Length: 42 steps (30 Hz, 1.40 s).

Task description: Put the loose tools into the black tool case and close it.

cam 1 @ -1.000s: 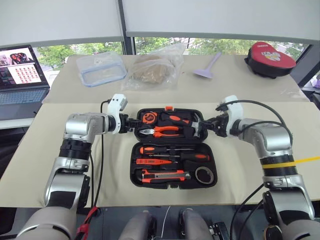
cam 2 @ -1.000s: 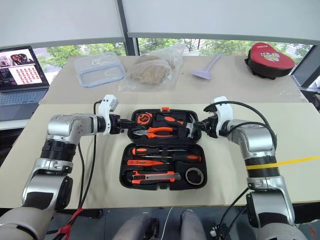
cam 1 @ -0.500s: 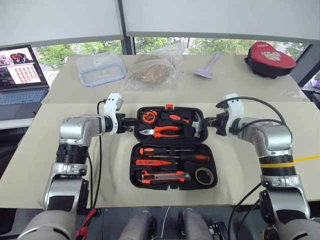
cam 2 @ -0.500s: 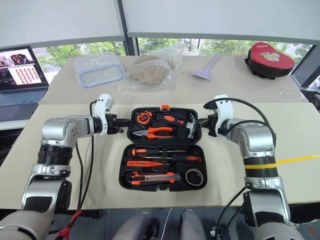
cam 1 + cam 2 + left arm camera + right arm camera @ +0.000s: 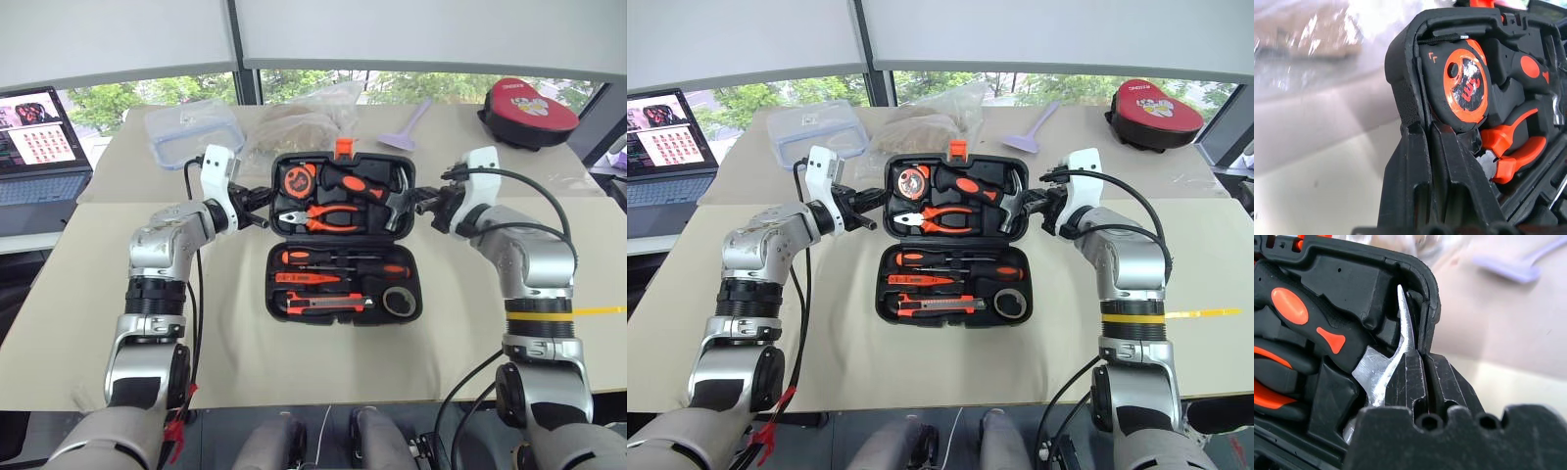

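The black tool case (image 5: 271, 294) lies open on the beige table, with its lid (image 5: 294, 158) tilted up off the table. The near half holds two black-and-orange screwdrivers (image 5: 343, 258), a slim orange screwdriver (image 5: 299, 278), a utility knife (image 5: 328, 305) and a grey tape roll (image 5: 397, 302). Orange-handled pliers (image 5: 328, 217) and a hammer (image 5: 392, 201) sit in the lid. My left gripper (image 5: 259, 208) is shut on the lid's left edge, its fingers (image 5: 1418, 147) pinching the rim. My right gripper (image 5: 423, 203) is shut on the lid's right edge, its fingers (image 5: 1410, 374) clamped beside the hammer claw.
Behind the case lie a clear food container (image 5: 191, 132), a crumpled plastic bag (image 5: 304, 113) and a purple scraper (image 5: 407, 132). A red-and-black pouch (image 5: 529, 108) sits at the far right. A laptop (image 5: 39, 147) stands at the far left.
Both grippers have closed on the lid's side edges and risen, swinging the lid from flat on the table to tilted up. The camera view has barely shifted.
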Each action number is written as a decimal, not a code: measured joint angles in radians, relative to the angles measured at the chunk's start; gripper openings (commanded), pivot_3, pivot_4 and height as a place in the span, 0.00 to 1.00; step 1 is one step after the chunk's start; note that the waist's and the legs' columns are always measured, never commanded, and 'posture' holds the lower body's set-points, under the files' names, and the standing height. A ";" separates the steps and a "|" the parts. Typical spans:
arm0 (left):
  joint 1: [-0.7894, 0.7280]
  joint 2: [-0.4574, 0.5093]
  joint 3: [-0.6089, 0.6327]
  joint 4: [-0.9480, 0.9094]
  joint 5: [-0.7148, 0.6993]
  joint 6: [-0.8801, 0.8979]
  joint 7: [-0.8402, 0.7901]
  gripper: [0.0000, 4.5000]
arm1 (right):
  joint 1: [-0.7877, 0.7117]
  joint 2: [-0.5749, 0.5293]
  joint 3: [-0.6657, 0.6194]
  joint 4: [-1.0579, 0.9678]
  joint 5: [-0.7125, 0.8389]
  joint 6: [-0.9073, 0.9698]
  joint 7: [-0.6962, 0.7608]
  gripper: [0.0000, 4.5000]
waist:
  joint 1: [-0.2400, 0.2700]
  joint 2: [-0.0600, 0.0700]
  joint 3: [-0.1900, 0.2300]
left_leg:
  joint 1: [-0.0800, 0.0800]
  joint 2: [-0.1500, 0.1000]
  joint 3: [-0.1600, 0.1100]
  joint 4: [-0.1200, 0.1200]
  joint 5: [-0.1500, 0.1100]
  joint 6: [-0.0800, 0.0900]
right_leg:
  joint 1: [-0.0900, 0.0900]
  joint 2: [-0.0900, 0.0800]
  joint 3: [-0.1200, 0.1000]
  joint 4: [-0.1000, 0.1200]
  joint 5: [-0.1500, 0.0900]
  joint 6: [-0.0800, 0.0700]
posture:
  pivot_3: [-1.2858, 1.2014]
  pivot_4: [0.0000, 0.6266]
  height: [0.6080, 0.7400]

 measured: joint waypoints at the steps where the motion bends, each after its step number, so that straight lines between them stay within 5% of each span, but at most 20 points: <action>1: 0.046 0.003 -0.008 -0.037 0.006 -0.050 -0.014 0.00 | 0.048 0.001 0.001 -0.040 -0.003 -0.033 0.005 0.01 | -0.001 0.000 0.000 | 0.001 0.000 -0.001 0.000 0.000 0.000 | 0.000 0.000 0.000 0.000 0.000 0.000 | 0.52 0.24 0.86; 7: 0.273 0.006 -0.037 -0.256 0.068 -0.256 0.013 0.00 | 0.325 0.005 0.024 -0.233 -0.092 -0.353 0.010 0.01 | 0.000 0.000 0.000 | 0.007 -0.003 -0.002 -0.002 -0.001 -0.001 | 0.005 0.002 0.001 -0.004 0.000 0.000 | 0.52 0.24 0.86; 18: 0.457 0.014 -0.028 -0.477 0.066 -0.250 0.099 0.00 | 0.545 -0.058 0.043 -0.329 -0.193 -0.669 0.029 0.01 | 0.000 0.002 -0.001 | 0.017 -0.003 -0.001 -0.003 -0.001 -0.001 | 0.009 0.002 0.006 -0.002 -0.001 -0.001 | 0.52 0.24 0.86; 25: 0.622 0.081 -0.006 -0.617 -0.024 -0.072 0.091 0.53 | 0.812 -0.146 0.019 -0.573 -0.079 -0.607 0.154 0.52 | -0.001 0.002 -0.001 | 0.018 0.002 0.000 -0.004 -0.002 -0.002 | 0.012 0.004 0.008 -0.003 -0.002 -0.004 | 0.52 0.24 0.86; 28: 0.663 0.221 0.097 -0.678 -0.165 0.089 0.017 0.75 | 0.975 -0.261 -0.093 -0.727 0.073 -0.504 0.269 0.52 | 0.005 0.002 -0.001 | 0.016 0.002 0.000 -0.003 -0.002 -0.002 | 0.009 0.005 0.008 -0.002 -0.003 -0.005 | 0.52 0.24 0.86; 32: 0.670 0.504 0.202 -0.635 -0.300 0.223 -0.206 0.75 | 1.169 -0.394 -0.251 -0.833 0.265 -0.374 0.447 0.52 | 0.016 0.002 -0.001 | 0.029 0.006 -0.001 -0.004 -0.009 -0.003 | 0.021 0.012 0.006 -0.010 -0.004 -0.005 | 0.52 0.24 0.86; 35: 0.591 0.600 0.101 -0.470 -0.245 0.162 -0.361 0.76 | 1.203 -0.427 -0.223 -0.838 0.255 -0.364 0.508 0.41 | 0.030 0.003 0.000 | 0.039 0.007 -0.001 -0.007 -0.019 0.002 | 0.033 0.011 0.004 -0.018 -0.004 -0.005 | 0.52 0.24 0.86; 39: 0.372 0.581 -0.080 -0.221 -0.108 0.006 -0.475 0.60 | 1.171 -0.439 -0.122 -0.817 0.186 -0.366 0.514 0.14 | 0.052 0.000 0.001 | 0.039 0.006 -0.001 -0.007 -0.015 -0.006 | 0.035 0.010 0.004 -0.020 -0.004 -0.003 | 0.52 0.24 0.86; 42: 0.163 0.462 -0.197 -0.015 0.016 -0.156 -0.493 0.32 | 1.119 -0.445 -0.053 -0.795 0.127 -0.377 0.514 0.00 | 0.061 -0.002 0.001 | 0.035 0.004 -0.001 -0.005 -0.015 -0.006 | 0.032 0.008 0.004 -0.020 -0.003 -0.002 | 0.52 0.24 0.86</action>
